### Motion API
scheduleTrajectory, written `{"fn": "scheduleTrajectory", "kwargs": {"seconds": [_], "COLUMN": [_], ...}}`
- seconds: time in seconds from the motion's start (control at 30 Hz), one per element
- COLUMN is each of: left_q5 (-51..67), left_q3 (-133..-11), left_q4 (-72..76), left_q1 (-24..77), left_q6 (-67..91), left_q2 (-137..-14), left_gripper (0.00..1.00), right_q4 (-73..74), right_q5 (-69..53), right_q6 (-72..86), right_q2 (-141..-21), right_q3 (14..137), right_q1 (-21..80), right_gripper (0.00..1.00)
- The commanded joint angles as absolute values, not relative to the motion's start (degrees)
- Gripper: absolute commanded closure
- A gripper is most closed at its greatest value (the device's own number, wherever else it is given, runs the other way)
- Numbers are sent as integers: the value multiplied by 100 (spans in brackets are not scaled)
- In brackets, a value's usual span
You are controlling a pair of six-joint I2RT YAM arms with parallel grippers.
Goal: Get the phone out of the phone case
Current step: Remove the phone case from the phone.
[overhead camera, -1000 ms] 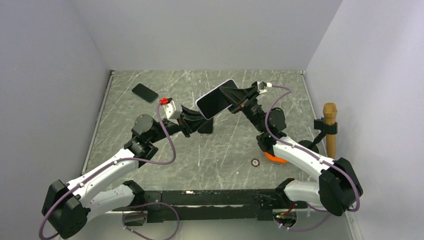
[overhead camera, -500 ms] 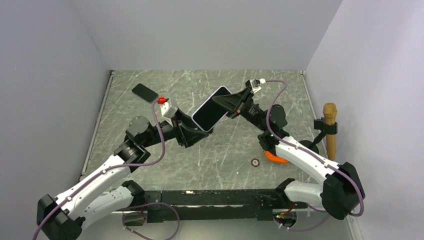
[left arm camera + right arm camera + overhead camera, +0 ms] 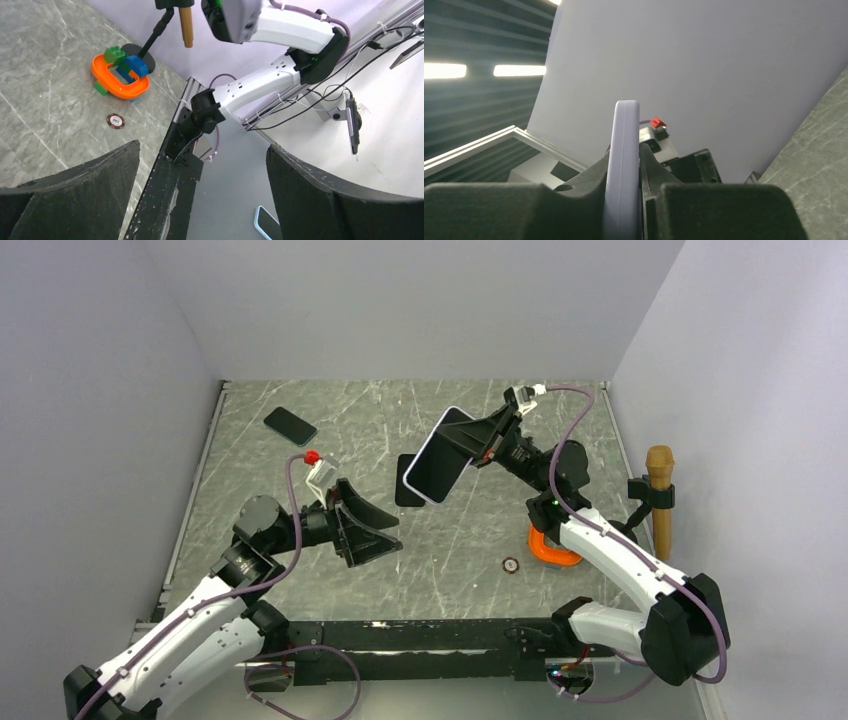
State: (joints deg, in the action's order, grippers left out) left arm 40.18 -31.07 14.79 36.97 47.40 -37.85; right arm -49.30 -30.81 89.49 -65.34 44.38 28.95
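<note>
- The pale lavender phone case (image 3: 623, 160) with rounded corners wraps the dark-screened phone (image 3: 437, 462), showing as a thin light rim around the glossy black glass.
- The phone sits inside the case; I can see no gap between the two.
- My right gripper (image 3: 465, 440) holds the pair, fingers closed on the right-hand end of the case.
- The pair is lifted off the table, over the far half and a little right of centre.
- It is tilted, with the screen turned towards the near left and the long side running from far right down to near left.
- From my right wrist it appears edge-on: a smooth, rounded lavender band standing upright between my fingers.
</note>
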Motion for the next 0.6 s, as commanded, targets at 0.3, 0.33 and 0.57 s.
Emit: {"fn": "scheduleTrajectory", "kwargs": {"seconds": [0.3,0.33,0.57], "left_q5": [4377,4404,4535], "left_q3": [-4872,-4959,-5174], "left_q4": [1131,1089,1241], "left_q1": [3644,3639,3641], "left_q6": [4522,4492,4511], "left_q2": [-4803,-4881,-5209], "left_gripper": [37,38,50], "right_q4": [-4725,-4728,-4594], "right_q5": [-3600,-3615,-3670], "right_q6": [8595,8596,8485], "right_q2": [-6256,-6240,-6191], "right_q3": [4869,4854,4913], "right_q1": [2890,2896,2892], "right_gripper": [100,100,100]}}
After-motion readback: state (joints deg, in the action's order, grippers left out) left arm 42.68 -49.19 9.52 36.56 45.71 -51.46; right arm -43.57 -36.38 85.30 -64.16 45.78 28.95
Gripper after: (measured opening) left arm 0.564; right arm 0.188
